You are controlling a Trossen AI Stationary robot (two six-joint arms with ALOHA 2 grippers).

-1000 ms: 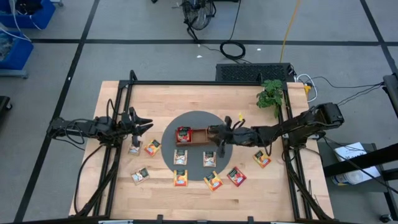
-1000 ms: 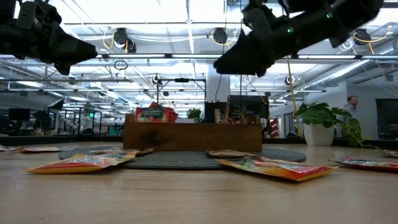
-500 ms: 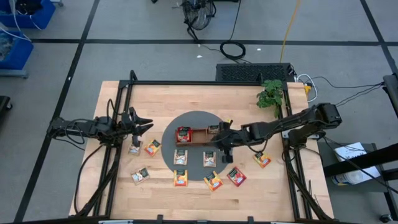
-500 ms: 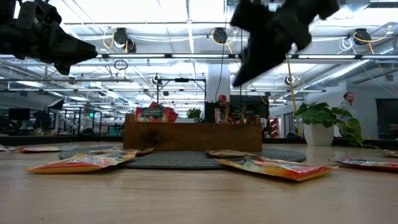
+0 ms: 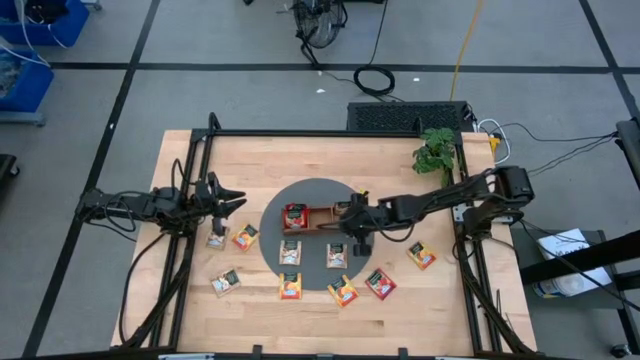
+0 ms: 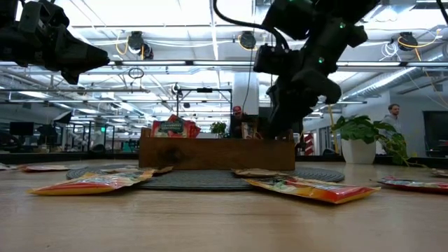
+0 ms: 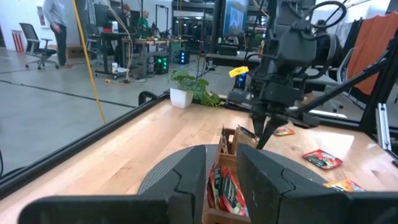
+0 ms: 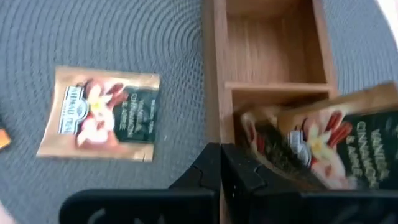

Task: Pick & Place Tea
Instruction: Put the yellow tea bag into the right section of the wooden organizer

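Note:
A brown wooden tray [image 5: 320, 207] sits on a round grey mat [image 5: 315, 190]. Red tea packets [image 5: 294, 214] stand in its left compartment and tan-and-dark ones [image 8: 323, 143] in its right; the middle one [image 8: 267, 37] is bare. Several more tea packets lie flat on the mat and table, one [image 8: 102, 112] just in front of the tray. My right gripper [image 8: 221, 158] is shut and points steeply down over the tray's right end [image 6: 271, 131]. My left gripper [image 7: 221, 177] waits open at the table's left [image 5: 228, 200], holding nothing. My right gripper's shut fingertips [image 7: 262, 134] hang just over the tray's near wall beside the right compartment. Whether they touch the wall or the packets standing there, I cannot tell.
A potted plant [image 5: 435, 152] stands at the table's far right. Black frame rails [image 5: 190, 180] run along both sides of the table. Loose packets lie in a curved row along the near part of the table [image 5: 290, 288]. A person [image 6: 396, 115] stands far off in the room.
My right gripper has tipped from nearly level to pointing steeply down. It has come down toward the tray and shifted a little toward the table's right. Tan packets that the gripper hid now show in the tray's right compartment.

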